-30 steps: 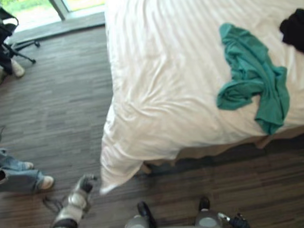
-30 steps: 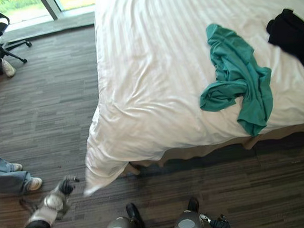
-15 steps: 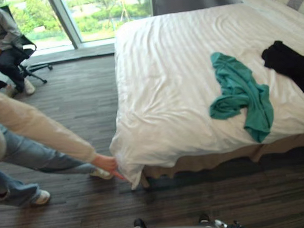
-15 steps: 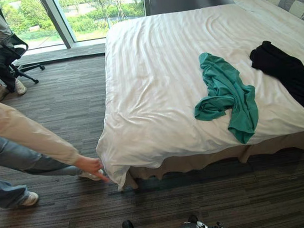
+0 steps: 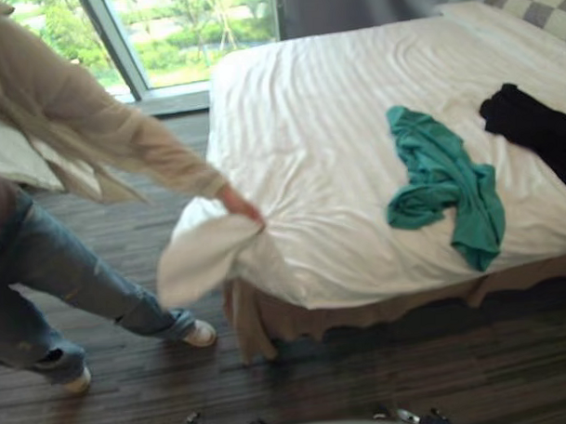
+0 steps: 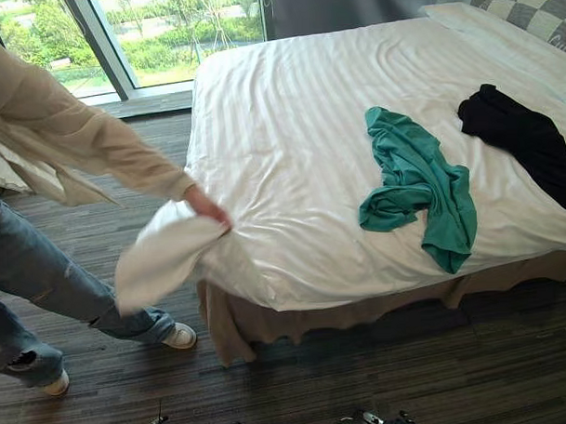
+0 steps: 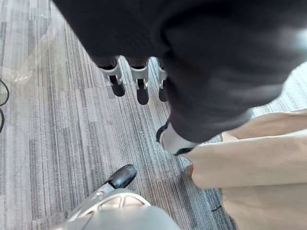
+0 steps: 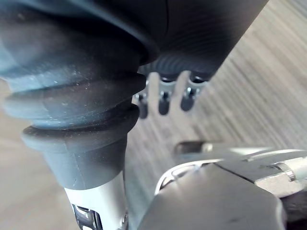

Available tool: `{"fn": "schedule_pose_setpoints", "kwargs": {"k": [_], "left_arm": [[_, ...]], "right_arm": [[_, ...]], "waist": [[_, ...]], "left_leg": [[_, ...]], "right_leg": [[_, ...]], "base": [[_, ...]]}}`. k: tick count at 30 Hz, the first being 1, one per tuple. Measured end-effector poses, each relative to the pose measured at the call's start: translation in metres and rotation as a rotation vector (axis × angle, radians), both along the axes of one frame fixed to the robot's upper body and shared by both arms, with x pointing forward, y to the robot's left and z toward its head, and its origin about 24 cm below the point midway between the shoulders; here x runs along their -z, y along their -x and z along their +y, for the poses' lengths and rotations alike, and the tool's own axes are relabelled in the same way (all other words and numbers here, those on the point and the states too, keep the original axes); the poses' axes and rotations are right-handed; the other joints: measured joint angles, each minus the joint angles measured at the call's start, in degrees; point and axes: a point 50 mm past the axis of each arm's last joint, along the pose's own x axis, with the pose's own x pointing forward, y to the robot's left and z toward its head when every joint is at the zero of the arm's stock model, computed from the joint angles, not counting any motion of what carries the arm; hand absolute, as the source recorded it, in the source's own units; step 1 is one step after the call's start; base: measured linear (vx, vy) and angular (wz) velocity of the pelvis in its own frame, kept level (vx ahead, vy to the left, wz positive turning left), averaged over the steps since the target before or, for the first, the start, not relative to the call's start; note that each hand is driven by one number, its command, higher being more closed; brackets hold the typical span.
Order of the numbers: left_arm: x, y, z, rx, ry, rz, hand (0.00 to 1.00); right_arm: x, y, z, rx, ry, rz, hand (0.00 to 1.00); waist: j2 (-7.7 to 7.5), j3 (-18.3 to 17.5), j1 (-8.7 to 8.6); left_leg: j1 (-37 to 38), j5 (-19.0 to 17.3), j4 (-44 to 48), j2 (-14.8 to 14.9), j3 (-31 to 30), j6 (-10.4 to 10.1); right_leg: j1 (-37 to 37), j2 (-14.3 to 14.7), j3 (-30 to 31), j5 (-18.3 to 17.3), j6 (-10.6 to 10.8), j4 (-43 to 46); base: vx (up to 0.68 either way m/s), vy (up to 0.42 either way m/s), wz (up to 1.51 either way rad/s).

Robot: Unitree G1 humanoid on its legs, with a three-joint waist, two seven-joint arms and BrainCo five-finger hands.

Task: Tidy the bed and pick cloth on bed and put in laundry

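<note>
Well away from the straight, empty fingers of the left hand (image 7: 140, 80) and right hand (image 8: 164, 98), the teal cloth (image 6: 412, 184) is seen on the bed (image 6: 289, 109); any reach could be obstructed by the person (image 6: 67, 145) lifting the sheet corner (image 6: 159, 258).

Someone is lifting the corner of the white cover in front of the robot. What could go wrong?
The person's hand grips a corner of the white cover just ahead of the robot, so a reaching arm might bump them. The teal cloth reaches the near edge of the bed; tugging the cover could slide it off. The black cloth lies farther back, possibly a long reach.
</note>
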Motion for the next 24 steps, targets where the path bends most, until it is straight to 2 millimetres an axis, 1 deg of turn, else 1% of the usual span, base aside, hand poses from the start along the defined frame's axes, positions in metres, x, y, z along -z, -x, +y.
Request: {"fn": "schedule_pose_setpoints", "kwargs": {"k": [9,10,11,12,13,14,15,16,17,18,19,20,21,22,23,24], "left_arm": [[0.0,0.0,0.0,-0.008,0.004,0.002,0.0],[-0.001,-0.001,0.004,-0.038,0.001,-0.008,0.0],[-0.003,-0.005,0.013,-0.114,-0.008,-0.037,0.0],[-0.008,-0.01,0.027,-0.181,-0.034,-0.076,0.0],[-0.012,-0.014,0.037,-0.212,-0.06,-0.098,0.0],[-0.022,-0.024,0.059,-0.257,-0.124,-0.143,0.0],[-0.035,-0.035,0.085,-0.285,-0.198,-0.193,0.0],[-0.044,-0.043,0.099,-0.295,-0.245,-0.226,0.0],[-0.066,-0.06,0.126,-0.307,-0.339,-0.302,0.0],[-0.094,-0.081,0.15,-0.296,-0.449,-0.386,0.0],[-0.109,-0.092,0.16,-0.289,-0.505,-0.433,0.0],[-0.139,-0.114,0.176,-0.279,-0.601,-0.532,0.0],[-0.168,-0.134,0.185,-0.27,-0.673,-0.63,0.0],[-0.181,-0.143,0.186,-0.265,-0.707,-0.679,0.0],[-0.206,-0.16,0.186,-0.248,-0.773,-0.772,0.0],[-0.216,-0.168,0.184,-0.24,-0.799,-0.815,0.0]], "right_arm": [[0.0,0.001,0.0,0.004,-0.004,0.007,0.0],[0.001,0.002,0.0,0.006,-0.005,0.009,0.0],[0.001,0.003,0.001,0.011,-0.006,0.012,0.0],[0.001,0.004,0.001,0.016,-0.006,0.015,0.0],[0.001,0.005,0.001,0.019,-0.006,0.018,0.0],[0.002,0.006,0.001,0.024,-0.005,0.021,0.0],[0.002,0.006,0.001,0.026,-0.005,0.023,0.0],[0.002,0.007,0.002,0.026,-0.005,0.023,0.0],[0.002,0.009,0.002,0.031,-0.001,0.026,0.0],[0.003,0.012,0.003,0.04,0.007,0.03,0.0],[0.003,0.013,0.003,0.045,0.008,0.032,0.0],[0.003,0.017,0.003,0.055,0.011,0.036,0.0],[0.003,0.02,0.002,0.068,0.02,0.042,0.0],[0.003,0.021,0.002,0.078,0.021,0.042,0.0],[0.003,0.025,0.001,0.092,0.022,0.04,0.0],[0.003,0.027,0.001,0.096,0.023,0.04,0.0]], "waist": [[-0.04,0.0,-0.1],[-0.06,-0.03,-0.17],[-0.11,-0.11,-0.2],[-0.12,-0.25,-0.18],[-0.1,-0.31,-0.19],[-0.07,-0.39,-0.21],[-0.1,-0.42,-0.22],[-0.13,-0.46,-0.24],[-0.31,-0.56,-0.22],[-0.54,-0.67,-0.15],[-0.61,-0.73,-0.08],[-0.64,-0.76,0.09],[-0.6,-0.77,0.09],[-0.56,-0.79,0.09],[-0.44,-0.85,0.01],[-0.37,-0.88,-0.07]], "left_leg": [[-0.18,-0.39,0.0,-0.01,0.1,-0.26],[-0.25,-0.43,0.0,0.0,0.11,-0.28],[-0.32,-0.48,0.0,0.02,0.09,-0.35],[-0.33,-0.41,0.02,0.05,0.09,-0.26],[-0.32,-0.36,0.02,0.05,0.09,-0.19],[-0.3,-0.37,0.04,0.05,0.07,-0.21],[-0.26,-0.4,0.25,0.04,0.07,-0.26],[-0.25,-0.4,0.35,0.03,0.07,-0.26],[-0.23,-0.4,0.37,0.01,-0.05,-0.26],[-0.18,-0.4,0.38,-0.03,-0.28,-0.26],[-0.18,-0.4,0.39,-0.03,-0.33,-0.26],[-0.18,-0.4,0.4,-0.08,-0.46,-0.26],[-0.19,-0.4,0.4,-0.14,-0.53,-0.26],[-0.21,-0.4,0.4,-0.16,-0.57,-0.26],[-0.22,-0.4,0.4,-0.17,-0.62,-0.26],[-0.21,-0.4,0.4,-0.18,-0.62,-0.26]], "right_leg": [[-0.04,0.06,0.12,-0.07,-0.18,-0.72],[-0.04,0.11,0.11,-0.01,-0.21,-0.77],[-0.03,0.16,0.08,0.11,-0.16,-0.83],[-0.01,0.21,0.08,0.18,0.01,-0.89],[0.04,0.22,0.07,0.19,0.03,-0.92],[0.13,0.22,0.0,0.21,0.05,-0.92],[0.23,0.22,-0.05,0.21,0.05,-0.96],[0.31,0.22,-0.08,0.21,0.05,-1.04],[0.7,0.23,-0.22,0.21,0.05,-1.32],[0.99,0.24,-0.35,0.24,0.08,-1.61],[1.01,0.24,-0.45,0.24,0.08,-1.62],[1.09,0.22,-0.64,0.24,0.08,-1.62],[1.1,0.17,-0.82,0.24,0.08,-1.62],[1.11,0.15,-0.86,0.24,0.08,-1.62],[1.12,0.14,-0.9,0.24,0.08,-1.62],[1.12,0.14,-0.9,0.24,0.08,-1.62]], "base": [[-0.01,0.0,0.0],[0.03,-0.007,0.0],[0.06,-0.013,0.01],[0.05,-0.01,0.01],[0.06,-0.011,0.02],[0.06,-0.005,0.03],[0.05,-0.003,0.03],[0.05,-0.004,0.04],[0.04,-0.009,0.08],[0.03,-0.012,0.08],[0.02,-0.013,0.07],[0.0,-0.011,0.03],[0.0,-0.009,0.03],[0.0,0.0,0.0],[0.0,0.0,0.0],[0.0,0.0,0.0]]}}
